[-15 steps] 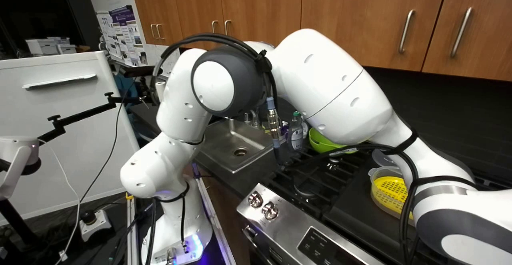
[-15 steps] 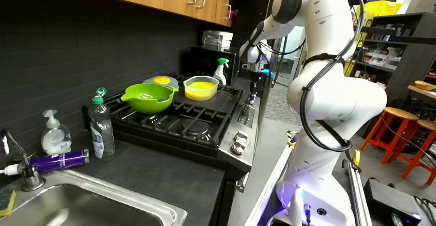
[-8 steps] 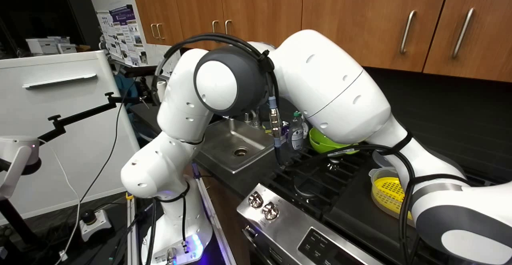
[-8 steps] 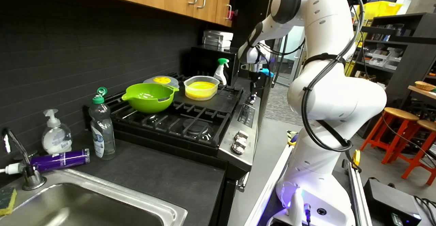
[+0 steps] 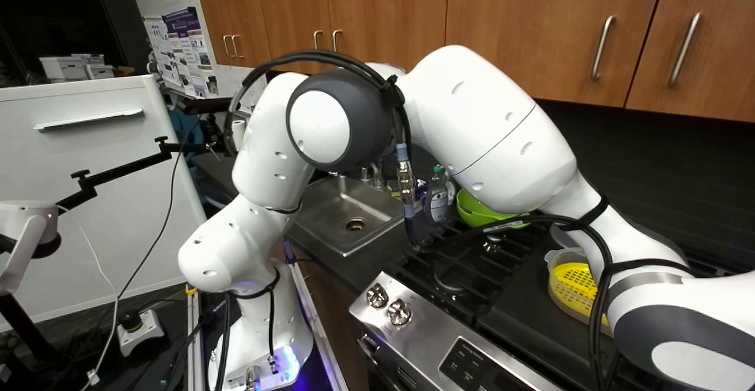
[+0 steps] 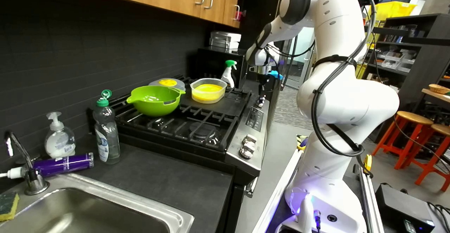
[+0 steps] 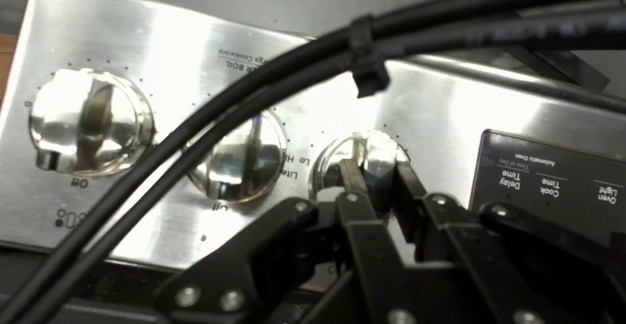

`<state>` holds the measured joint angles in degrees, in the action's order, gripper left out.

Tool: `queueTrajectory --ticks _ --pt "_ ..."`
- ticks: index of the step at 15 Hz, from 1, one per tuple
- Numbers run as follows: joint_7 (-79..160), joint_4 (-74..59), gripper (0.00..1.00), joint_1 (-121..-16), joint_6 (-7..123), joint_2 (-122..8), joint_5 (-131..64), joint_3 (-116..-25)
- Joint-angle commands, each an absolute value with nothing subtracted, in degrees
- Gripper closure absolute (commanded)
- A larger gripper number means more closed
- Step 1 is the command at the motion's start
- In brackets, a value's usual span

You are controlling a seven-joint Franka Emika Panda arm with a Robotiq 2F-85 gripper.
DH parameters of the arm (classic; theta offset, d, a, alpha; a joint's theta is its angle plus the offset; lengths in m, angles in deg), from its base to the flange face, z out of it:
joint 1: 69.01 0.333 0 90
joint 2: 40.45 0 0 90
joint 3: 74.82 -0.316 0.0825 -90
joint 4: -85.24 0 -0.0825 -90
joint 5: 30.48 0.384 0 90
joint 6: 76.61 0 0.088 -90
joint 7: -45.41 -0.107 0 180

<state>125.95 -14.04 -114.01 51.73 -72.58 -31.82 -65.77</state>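
Note:
In the wrist view my gripper is shut on the ridge of a shiny metal stove knob, one dark finger on each side. The fingers hide the knob's lower part. Left of it on the steel control panel sit two more knobs; the middle knob is partly covered by the arm's black cables. Small in an exterior view, the gripper points down at the front panel, at the knob farther along. Elsewhere, in an exterior view, the hand is beyond the right edge.
On the stove stand a green bowl and a clear container with a yellow insert. A spray bottle is behind them. Nearer are a dish soap bottle and the sink. Wooden cabinets hang above the counter.
Early in the last second the forearm and wrist shift slightly left in an exterior view, then stay almost still. The gripper remains at the same spot on the panel.

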Motion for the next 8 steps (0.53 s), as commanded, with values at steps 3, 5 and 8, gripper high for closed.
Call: queueTrajectory --ticks 3,5,8 --pt "132.70 -11.00 0.95 -115.83 59.38 -80.12 -35.76 -63.71" --pt "135.59 -11.67 0.95 -117.55 54.08 -78.38 -30.88 -66.20" --pt "133.88 -9.59 0.95 -118.58 41.92 -76.82 -24.96 -67.38"
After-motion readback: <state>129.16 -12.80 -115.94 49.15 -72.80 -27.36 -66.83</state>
